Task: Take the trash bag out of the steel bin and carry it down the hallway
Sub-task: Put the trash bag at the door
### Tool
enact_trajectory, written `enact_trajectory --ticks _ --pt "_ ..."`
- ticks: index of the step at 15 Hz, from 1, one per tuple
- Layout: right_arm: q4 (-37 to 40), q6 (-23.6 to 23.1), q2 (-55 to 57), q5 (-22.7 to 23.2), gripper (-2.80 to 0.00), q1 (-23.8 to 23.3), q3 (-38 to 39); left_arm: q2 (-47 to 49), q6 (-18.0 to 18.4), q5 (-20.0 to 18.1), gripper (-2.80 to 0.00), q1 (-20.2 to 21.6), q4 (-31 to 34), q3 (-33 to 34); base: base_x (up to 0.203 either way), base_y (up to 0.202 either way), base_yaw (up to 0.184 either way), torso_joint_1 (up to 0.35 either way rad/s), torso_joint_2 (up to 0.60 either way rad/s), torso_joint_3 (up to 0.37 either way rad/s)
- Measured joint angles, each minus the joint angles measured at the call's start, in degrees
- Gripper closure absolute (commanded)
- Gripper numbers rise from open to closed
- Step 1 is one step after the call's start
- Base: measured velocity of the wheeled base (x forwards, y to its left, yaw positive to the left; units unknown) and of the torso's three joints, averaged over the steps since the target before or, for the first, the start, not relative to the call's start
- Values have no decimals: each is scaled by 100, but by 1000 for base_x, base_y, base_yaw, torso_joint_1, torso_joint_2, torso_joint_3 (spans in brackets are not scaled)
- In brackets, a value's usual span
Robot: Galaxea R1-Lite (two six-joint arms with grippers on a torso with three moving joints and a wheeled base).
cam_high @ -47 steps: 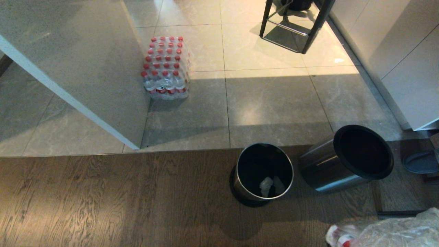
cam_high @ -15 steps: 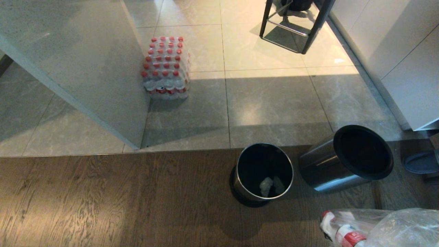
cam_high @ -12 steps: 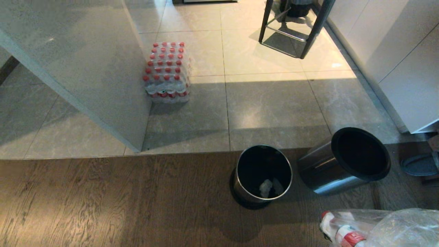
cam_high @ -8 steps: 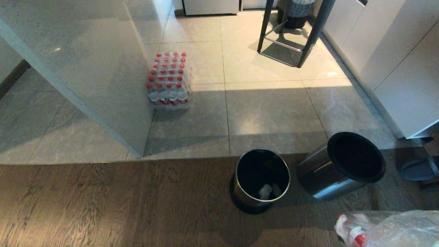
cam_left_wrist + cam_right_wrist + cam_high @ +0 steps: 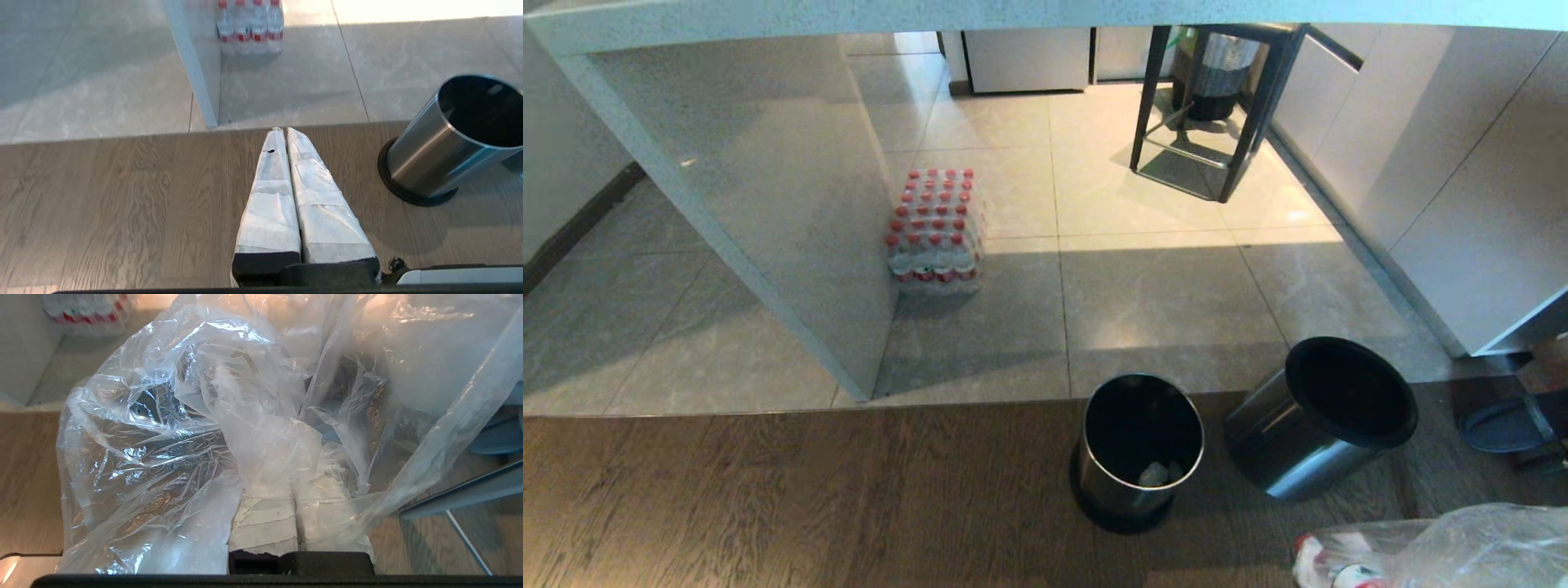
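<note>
The right hand [image 5: 295, 522] is clenched on gathered film of the trash bag [image 5: 163, 428]. Thin, slippery and light, it likely carries best bunched near its mouth. The left hand [image 5: 284, 130] is clenched, empty.

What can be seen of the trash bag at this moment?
The trash bag is thin, clear, crinkled plastic, already out of both steel cylinders. The right gripper is shut on it, and its film drapes over the white-wrapped fingers. In the head view only part of it shows, low at the robot's right over the wood-plank floor, with pale rubbish and something red inside.
</note>
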Motion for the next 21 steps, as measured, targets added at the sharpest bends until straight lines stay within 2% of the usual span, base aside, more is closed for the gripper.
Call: enact_trajectory --ticks 15,21 --pt "2 1 1 -2 0 0 0 -2 0 -2 0 0 -2 0 0 0 0 2 3 202" --pt "0 3 2 1 0 0 0 -2 0 0 0 0 -2 0 0 0 0 2 2 53"
